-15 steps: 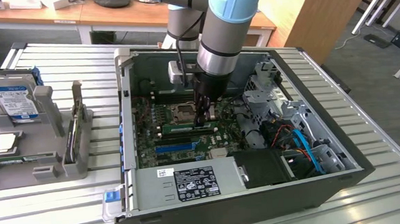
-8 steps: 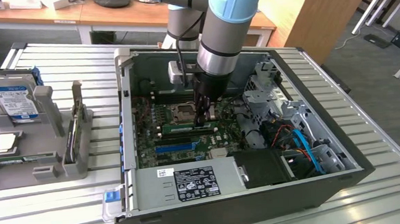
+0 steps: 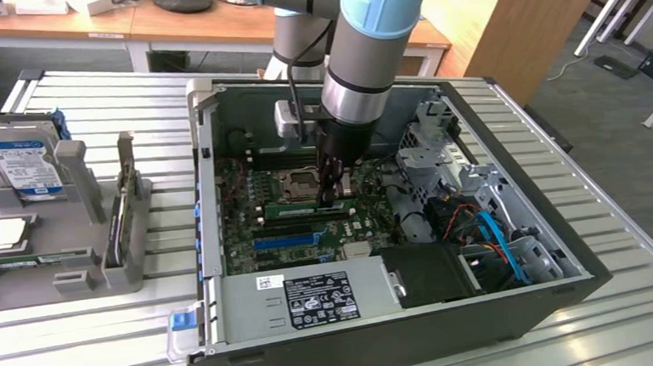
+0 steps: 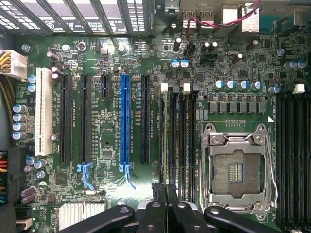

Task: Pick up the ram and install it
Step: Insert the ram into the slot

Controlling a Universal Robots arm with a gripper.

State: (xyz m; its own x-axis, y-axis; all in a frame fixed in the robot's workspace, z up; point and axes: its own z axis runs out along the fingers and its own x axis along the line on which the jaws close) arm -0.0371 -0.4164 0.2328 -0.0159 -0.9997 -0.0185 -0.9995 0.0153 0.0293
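Install step: jaws pinch the ram [image 3: 291,209] upright at the slot just beside the processor socket [image 3: 303,182]; seating calls for straight, even downward pressure

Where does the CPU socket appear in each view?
Exterior view: the CPU socket sits just to the exterior view's left of the gripper.
Wrist view: the CPU socket lies between two banks of black memory slots.
Shared landmark: the long blue expansion slot.
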